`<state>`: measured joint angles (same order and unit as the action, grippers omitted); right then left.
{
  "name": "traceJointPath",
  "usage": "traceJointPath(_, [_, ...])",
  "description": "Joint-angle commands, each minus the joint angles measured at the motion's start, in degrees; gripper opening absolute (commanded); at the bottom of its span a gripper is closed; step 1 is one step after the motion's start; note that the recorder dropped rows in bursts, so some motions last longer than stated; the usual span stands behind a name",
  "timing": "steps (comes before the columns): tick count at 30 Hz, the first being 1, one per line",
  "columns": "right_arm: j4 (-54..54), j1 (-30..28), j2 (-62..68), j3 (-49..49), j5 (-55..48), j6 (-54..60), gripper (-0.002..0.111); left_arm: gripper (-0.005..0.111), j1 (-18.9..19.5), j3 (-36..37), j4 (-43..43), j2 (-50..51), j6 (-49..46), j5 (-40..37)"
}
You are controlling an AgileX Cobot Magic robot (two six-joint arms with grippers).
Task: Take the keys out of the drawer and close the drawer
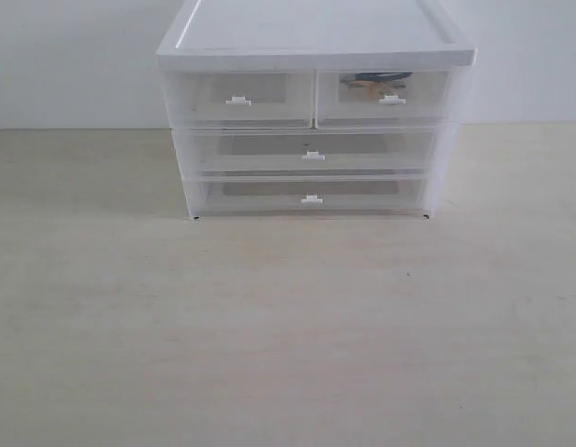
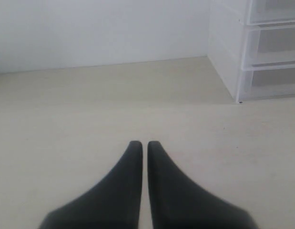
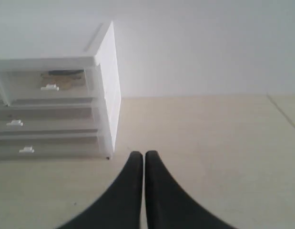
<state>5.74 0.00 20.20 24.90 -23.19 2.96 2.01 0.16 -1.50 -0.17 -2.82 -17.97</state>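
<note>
A white plastic drawer unit [image 1: 315, 42] stands at the back of the table. The drawer [image 1: 385, 93], the right one of the top pair, is pushed in, with a small white tab handle [image 1: 392, 100]. Through its clear front I see the keys [image 1: 373, 82] as a gold and dark shape. The right wrist view shows the same drawer [image 3: 47, 83] with the keys [image 3: 66, 78] inside. My left gripper [image 2: 141, 143] is shut and empty over bare table, left of the unit. My right gripper [image 3: 140, 153] is shut and empty, to the right of the unit. Neither gripper shows in the exterior view.
The left top drawer [image 1: 239, 96] and two full-width drawers [image 1: 312, 151] [image 1: 310, 196] below are all pushed in. A pale wooden table [image 1: 288, 335] spreads in front of the unit. A white wall [image 1: 64, 56] stands behind.
</note>
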Motion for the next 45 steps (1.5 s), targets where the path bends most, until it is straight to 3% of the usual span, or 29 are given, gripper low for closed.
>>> traceJointPath(1, [3.8,-0.1,3.2,1.0,1.3,0.3,0.000,0.004,0.2,-0.2,0.4,0.2,-0.2,0.5])
traceJointPath(35, [5.1,0.0,16.5,1.9,3.7,2.3,0.000,0.004,0.2,-0.2,0.4,0.2,-0.2,1.4])
traceJointPath(39, [5.3,0.0,16.5,1.9,3.7,4.1,0.000,0.004,0.2,-0.2,-0.3,0.2,-1.1,5.6])
traceJointPath(45, [5.3,0.0,16.5,1.9,3.7,4.1,0.000,0.004,0.2,-0.2,-0.9,0.2,-1.1,21.1])
